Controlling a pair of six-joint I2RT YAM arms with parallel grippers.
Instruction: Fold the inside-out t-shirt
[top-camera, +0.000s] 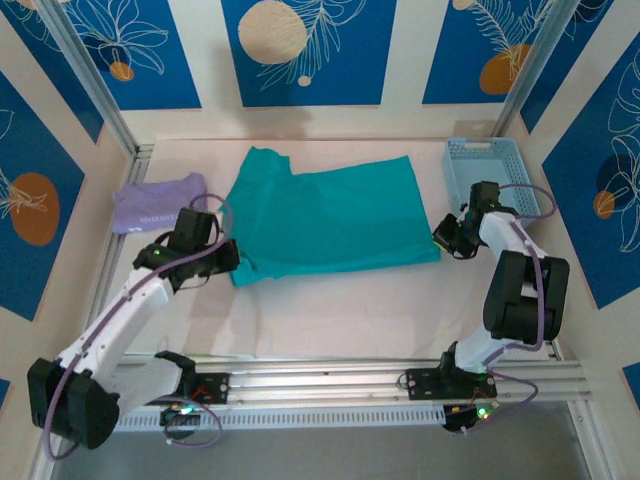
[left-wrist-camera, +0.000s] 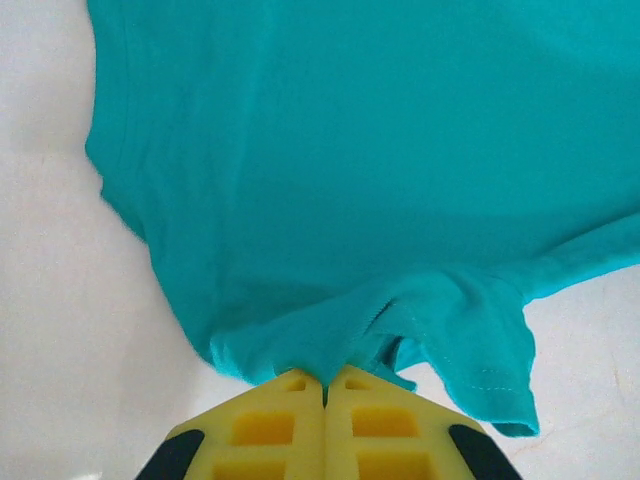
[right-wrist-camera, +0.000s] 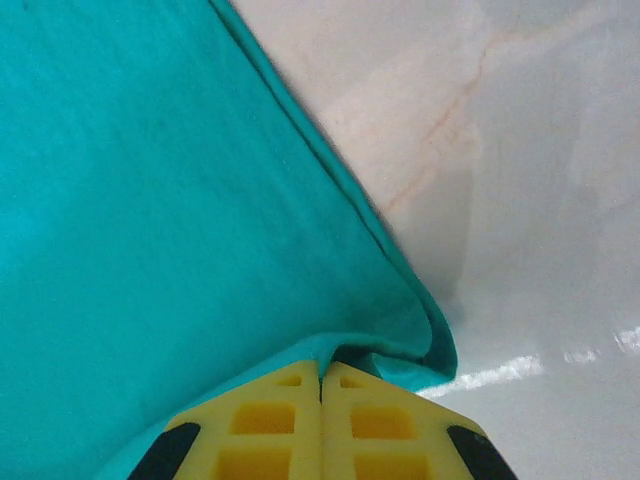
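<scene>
left tool (left-wrist-camera: 324, 385): clamped on t-shirt (top-camera: 330, 215), near-left corner
right tool (right-wrist-camera: 320, 372): pinching its right corner
t-shirt: spread flat, mid-counter (top-camera: 340, 310)
risk: shallow bites, so an uneven lift could slip the hem and skew the fold

A broad strip of bare desk (top-camera: 350, 310) is left open between the teal t-shirt (top-camera: 330, 215) and the near rail (top-camera: 380, 378). The far left corner is taken up by a lavender shirt (top-camera: 155, 202), the far right by a blue basket (top-camera: 487, 168).
</scene>
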